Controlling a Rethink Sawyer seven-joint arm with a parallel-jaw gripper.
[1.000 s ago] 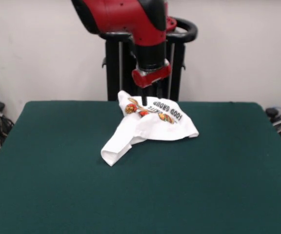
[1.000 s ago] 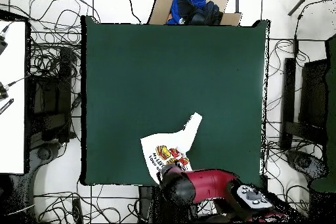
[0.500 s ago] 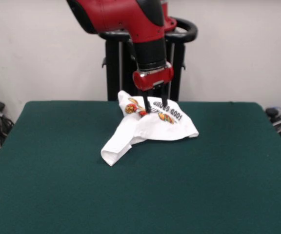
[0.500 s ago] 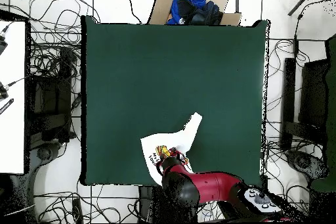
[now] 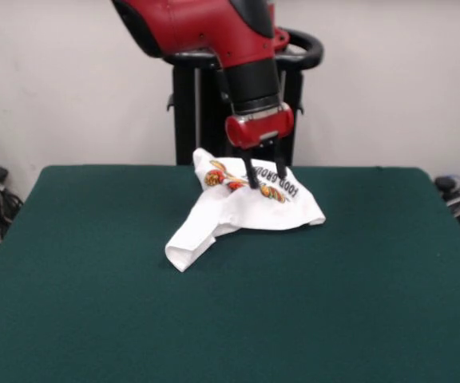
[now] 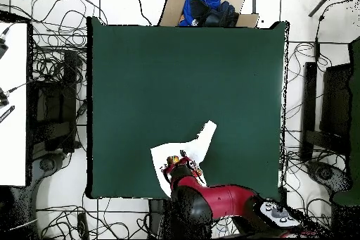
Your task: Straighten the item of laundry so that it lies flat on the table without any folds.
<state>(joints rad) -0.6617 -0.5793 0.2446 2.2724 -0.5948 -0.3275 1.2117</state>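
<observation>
T-shirt [image 5: 242, 206] crumpled, long axis diagonal | tool [image 5: 267, 177] spread, tips above shirt

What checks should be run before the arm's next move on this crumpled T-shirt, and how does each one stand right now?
1. T-shirt lies flat with no folds: not ok; it is bunched, with one end trailing toward the table's middle.
2. Gripper is over the shirt: ok; its fingers hover above the printed part.
3. Gripper open for a grasp: ok; two fingers stand apart in the front view.
4. Cloth already pinched: no; the tips are above the fabric, and no grip shows.
5. Room on the table to spread the shirt: ok; bare green felt on the side away from the pedestal.
6. Shirt fully on the table: ok in the front view.
</observation>
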